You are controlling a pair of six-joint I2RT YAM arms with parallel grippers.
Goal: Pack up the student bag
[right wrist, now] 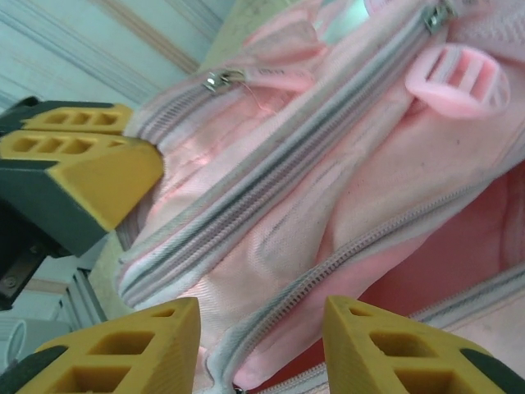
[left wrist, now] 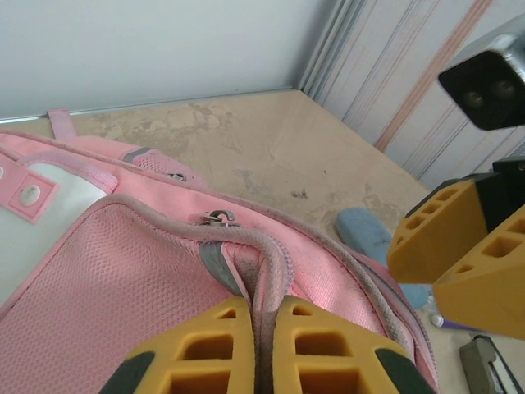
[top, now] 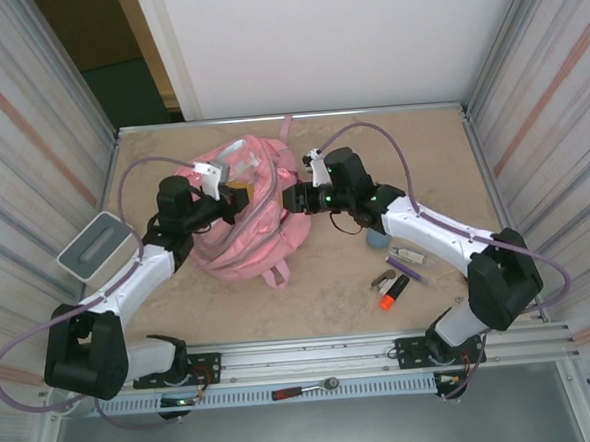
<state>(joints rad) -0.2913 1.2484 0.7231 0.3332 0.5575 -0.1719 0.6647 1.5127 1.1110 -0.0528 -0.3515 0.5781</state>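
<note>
From above, the student bag (top: 246, 209) lies flat on the table (top: 320, 300), toward 10 o'clock from the table's middle. Your left gripper (top: 237, 195) reaches onto the bag's upper part from 9 o'clock. Your right gripper (top: 294, 199) meets the bag's edge from 3 o'clock. A grey-white box (top: 96, 245) sits at 9 o'clock, well apart from the bag, by the side wall. At 4 o'clock from the bag lie a blue lump (top: 376, 238), a white tube (top: 409, 257) and an orange marker (top: 394, 292), close together. A ratchet tool (top: 305, 389) rests on the rail at 6 o'clock.

In the left wrist view, your left gripper's yellow fingers (left wrist: 205, 349) sit at 6 o'clock, pressed together on a raised ridge of the bag's pink cloth and grey zip strip. The fold runs up between them toward 12 o'clock, where a metal zip pull (left wrist: 218, 217) lies. The other arm's fingers stand at 3 o'clock.

In the right wrist view, your right gripper's two fingers (right wrist: 131, 349) sit at 6 o'clock, partly apart, with the bag's zip edge between them. You cannot tell whether the pads touch the cloth. The bag's darker pink inside shows at 4 o'clock, a pink buckle (right wrist: 463, 78) at 1 o'clock. The left arm's fingers are at 9 o'clock, against the bag's top.
</note>
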